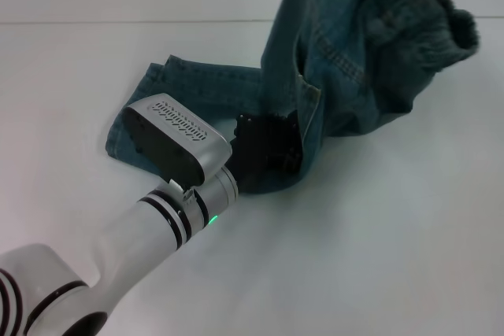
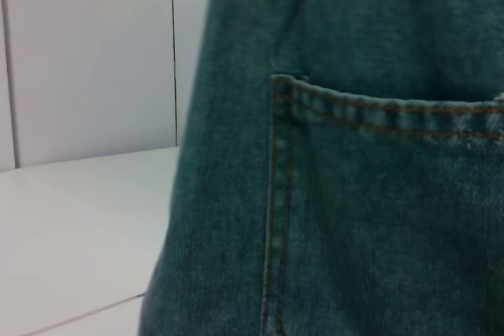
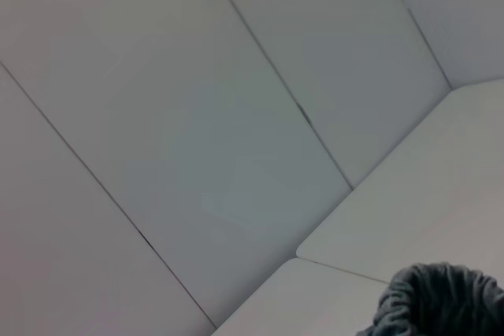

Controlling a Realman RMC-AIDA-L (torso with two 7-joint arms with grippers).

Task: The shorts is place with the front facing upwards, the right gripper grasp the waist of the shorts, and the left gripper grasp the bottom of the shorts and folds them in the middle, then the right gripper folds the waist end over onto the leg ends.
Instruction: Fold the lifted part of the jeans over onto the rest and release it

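Head view: left claw (image 1: 293, 143) clenched on shorts (image 1: 346, 53) near pocket; waist lifted beyond, right claw unseen.

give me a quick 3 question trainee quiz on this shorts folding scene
1. True or false: the denim shorts lie fully flat on the white table.
2. Which end is lifted: A the gathered waist, B the leg hems?
3. Which gripper is near the pocket, low on the table?

Key:
1. False; one end is raised off the table.
2. A.
3. The left gripper; the right gripper is not seen.
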